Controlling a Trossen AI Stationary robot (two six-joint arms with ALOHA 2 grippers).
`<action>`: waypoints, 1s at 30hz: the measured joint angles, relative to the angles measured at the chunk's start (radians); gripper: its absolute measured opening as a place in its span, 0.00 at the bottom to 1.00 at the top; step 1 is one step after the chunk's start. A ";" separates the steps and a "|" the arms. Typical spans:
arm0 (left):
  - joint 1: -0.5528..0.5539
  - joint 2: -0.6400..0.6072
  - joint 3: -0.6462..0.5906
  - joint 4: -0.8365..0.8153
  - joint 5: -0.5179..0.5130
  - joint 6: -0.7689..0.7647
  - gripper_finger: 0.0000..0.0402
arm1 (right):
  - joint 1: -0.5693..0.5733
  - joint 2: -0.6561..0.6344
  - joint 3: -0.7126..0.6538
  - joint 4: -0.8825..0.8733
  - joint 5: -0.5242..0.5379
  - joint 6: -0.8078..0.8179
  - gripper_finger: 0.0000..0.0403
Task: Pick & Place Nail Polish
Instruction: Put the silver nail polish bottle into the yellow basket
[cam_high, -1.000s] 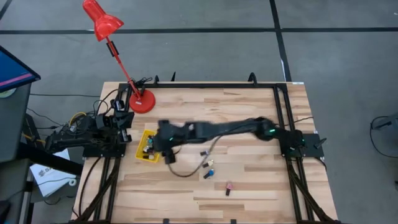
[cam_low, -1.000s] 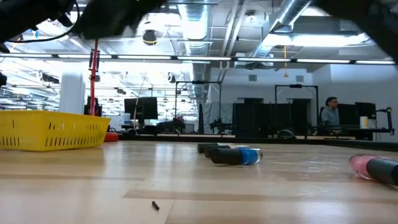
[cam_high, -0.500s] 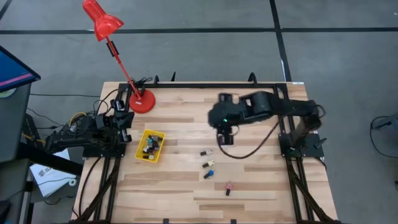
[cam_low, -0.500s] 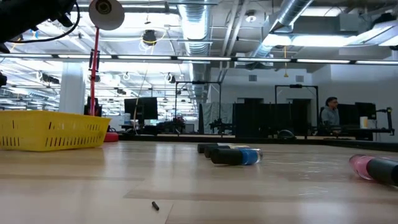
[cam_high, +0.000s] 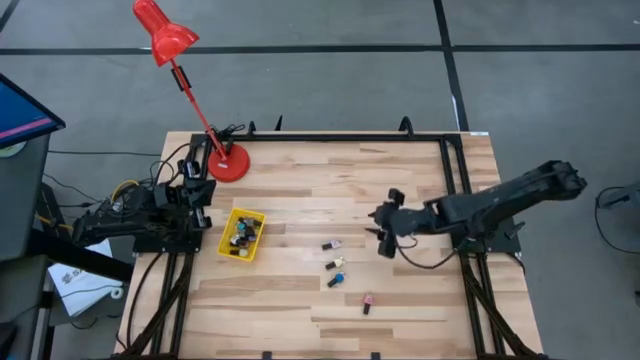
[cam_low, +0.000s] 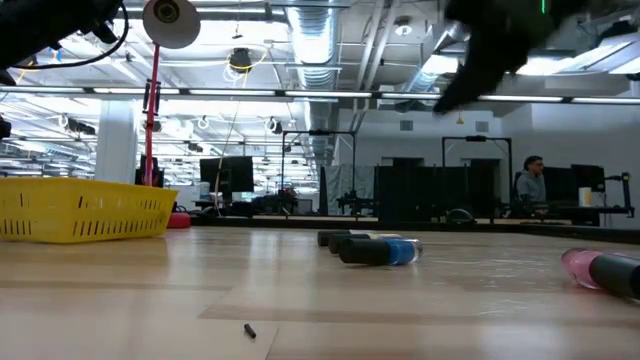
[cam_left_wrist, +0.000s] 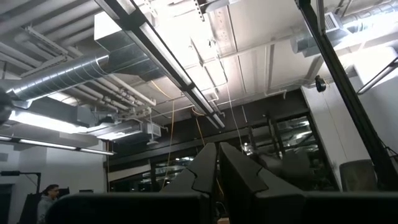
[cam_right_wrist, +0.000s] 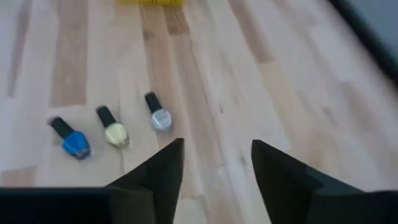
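four small nail polish bottles lie loose on the light wooden plank worktop: a pale silver-bodied bottle with a dark cap, a yellowish bottle with a dark cap, a blue bottle with a dark cap and, a little apart, nearer the front edge, a pink bottle with a dark cap. more small bottles lie inside the yellow plastic basket, which stands on the left part of the worktop.

the right end effector hangs above the worktop, right of the loose bottles, with its fingers apart and nothing between them. the left end effector rests at the left edge, pointing up to the ceiling, with its fingers together.

a red desk lamp stands at the back left corner. the room behind has ceiling pipes, strip lights, dark monitors and a person far away. no writing can be read.
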 joint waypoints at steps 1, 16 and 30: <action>0.000 0.000 0.000 0.000 0.000 0.000 0.04 | -0.001 0.005 -0.063 0.086 -0.004 -0.001 0.46; 0.000 0.000 0.000 0.001 0.000 0.000 0.04 | -0.057 0.521 -0.240 1.071 -0.175 -0.181 0.66; 0.000 0.000 0.000 0.001 0.000 0.000 0.04 | -0.147 0.790 -0.077 1.088 -0.369 -0.239 0.66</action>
